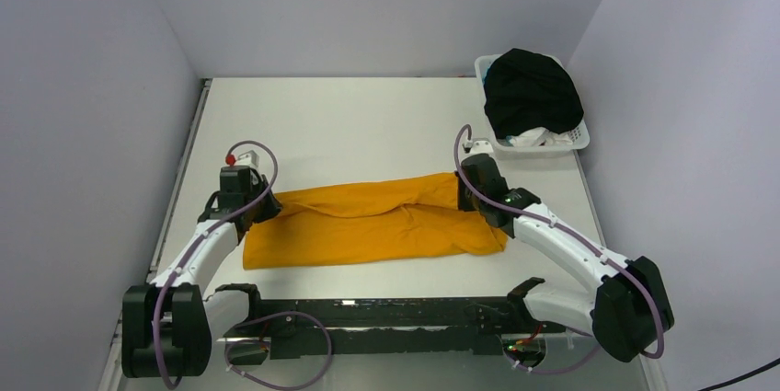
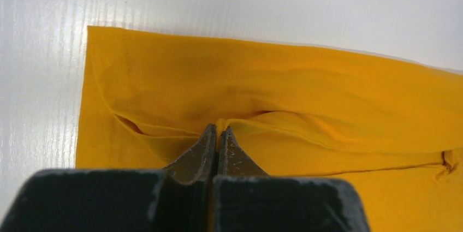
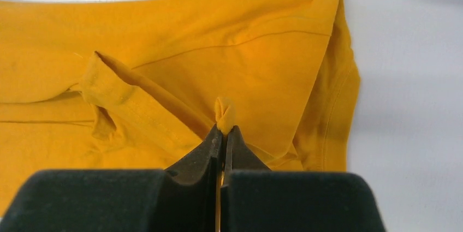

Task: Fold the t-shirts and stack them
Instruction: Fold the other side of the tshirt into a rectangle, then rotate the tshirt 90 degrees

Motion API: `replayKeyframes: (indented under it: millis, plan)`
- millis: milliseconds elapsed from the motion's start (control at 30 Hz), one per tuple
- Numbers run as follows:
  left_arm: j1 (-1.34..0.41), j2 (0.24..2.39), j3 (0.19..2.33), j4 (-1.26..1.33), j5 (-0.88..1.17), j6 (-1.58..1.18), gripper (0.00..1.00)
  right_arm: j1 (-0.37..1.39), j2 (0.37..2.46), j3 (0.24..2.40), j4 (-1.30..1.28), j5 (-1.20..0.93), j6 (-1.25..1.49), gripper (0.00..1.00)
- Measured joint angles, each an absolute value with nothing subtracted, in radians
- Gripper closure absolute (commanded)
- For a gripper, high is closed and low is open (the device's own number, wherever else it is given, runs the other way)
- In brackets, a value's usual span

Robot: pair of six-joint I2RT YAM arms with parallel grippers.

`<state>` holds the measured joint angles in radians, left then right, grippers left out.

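Across the middle of the top view, from 9 o'clock to 3 o'clock: one soft mustard-orange short-sleeved t-shirt [image 1: 368, 225], lying flat in a long band on the smooth white table [image 1: 368, 124]. Looks folded along its length, far edge pulled toward 6 o'clock, but lumpy and not yet a neat small square. At the 9 o'clock end, left claw [image 2: 218, 131] closed tight on a ridge of orange cloth. At the 3 o'clock end, right claw [image 3: 224, 128] closed tight on a little nub of it.

Early days, most likely: no stack yet. Left to do: finish this fold, then fold it short.

Up at 2 o'clock, a crumpled black t-shirt [image 1: 532, 92] heaped in a white plastic basket [image 1: 578, 138], waiting. Plain pale lilac-grey walls [image 1: 368, 5] on three sides.
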<state>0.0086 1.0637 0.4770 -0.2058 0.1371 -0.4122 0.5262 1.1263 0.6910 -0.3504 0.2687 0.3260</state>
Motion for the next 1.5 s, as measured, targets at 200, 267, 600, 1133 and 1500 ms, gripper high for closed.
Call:
replayKeyframes:
  millis: [200, 267, 600, 1133, 1500]
  plan:
    - [0.009, 1.041, 0.466, -0.223, 0.083, -0.449, 0.48, 0.526, 1.113, 0.649, -0.356, 0.260, 0.361, 0.81]
    - [0.009, 1.015, 0.466, -0.256, 0.056, -0.469, 0.35, 0.526, 1.089, 0.636, -0.379, 0.251, 0.392, 0.74]
    - [0.009, 0.698, 0.498, -0.496, -0.220, -0.669, 0.01, 0.525, 0.736, 0.615, -0.646, 0.245, 0.586, 0.00]
    - [-0.237, 1.218, 0.749, -0.250, 0.154, -0.579, 0.01, 0.516, 1.042, 0.558, -0.459, 0.146, 0.780, 0.00]
    - [-0.244, 1.320, 0.646, -0.327, 0.130, -0.561, 0.01, 0.416, 1.294, 0.600, -0.337, 0.092, 0.849, 0.00]
